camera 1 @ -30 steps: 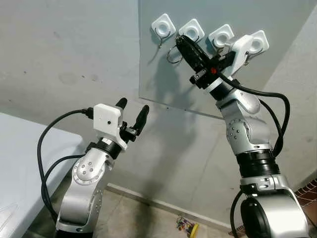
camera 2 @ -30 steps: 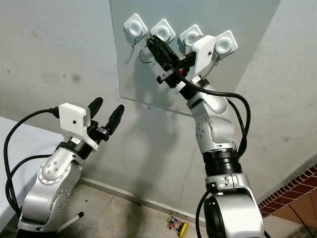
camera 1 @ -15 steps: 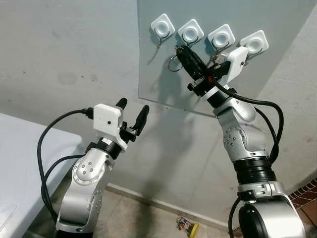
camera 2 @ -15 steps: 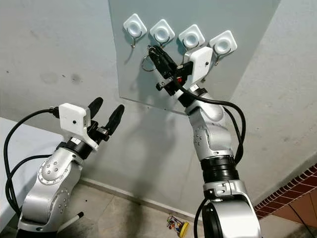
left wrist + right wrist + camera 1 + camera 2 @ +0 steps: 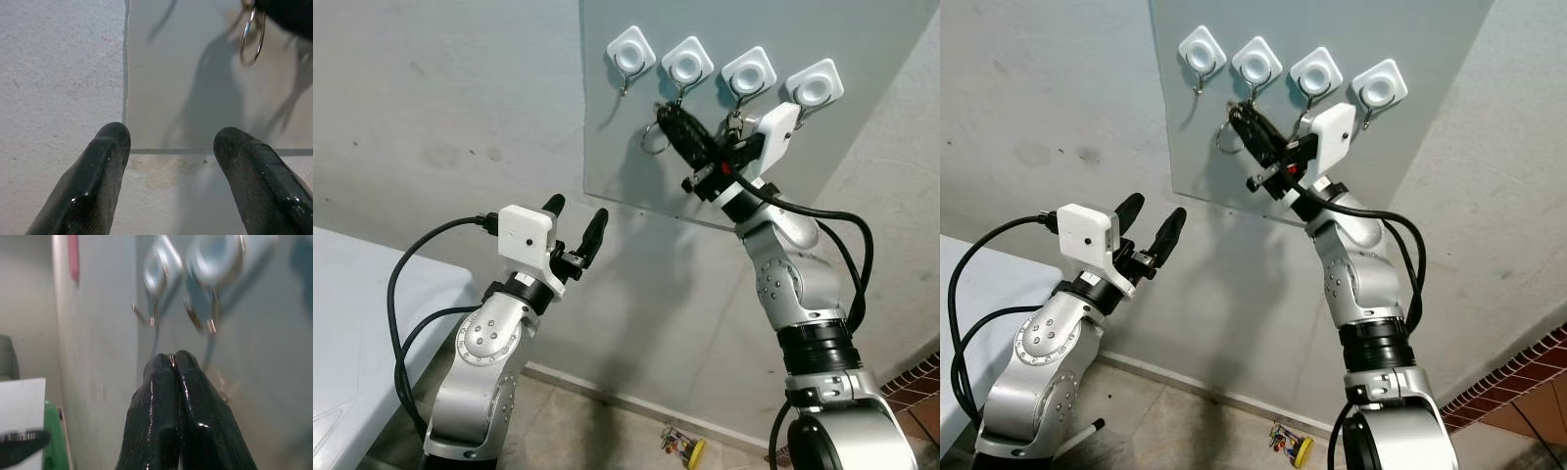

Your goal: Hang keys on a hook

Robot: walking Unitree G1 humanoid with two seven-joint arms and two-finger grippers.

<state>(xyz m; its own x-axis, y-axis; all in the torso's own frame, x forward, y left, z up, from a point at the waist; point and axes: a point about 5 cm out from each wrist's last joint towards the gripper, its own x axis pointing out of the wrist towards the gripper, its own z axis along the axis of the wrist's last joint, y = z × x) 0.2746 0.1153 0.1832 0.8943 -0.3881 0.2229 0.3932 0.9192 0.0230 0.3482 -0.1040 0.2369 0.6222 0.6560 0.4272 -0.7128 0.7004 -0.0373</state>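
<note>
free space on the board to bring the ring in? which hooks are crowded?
Bare board lies below the leftmost hook, left of the right gripper shut on the key ring. The bottom strip above the board's lower edge is also bare. Crowded: the second hook and third hook, where the gripper and wrist sit close.

Rough grey plaster wall (image 5: pixel 440 108) with a smooth grey panel (image 5: pixel 862 147) mounted on it; white tabletop (image 5: pixel 347 323) at lower left; tiled floor (image 5: pixel 597 441) below; red-brown brick tiles (image 5: pixel 1518 411) at lower right.
</note>
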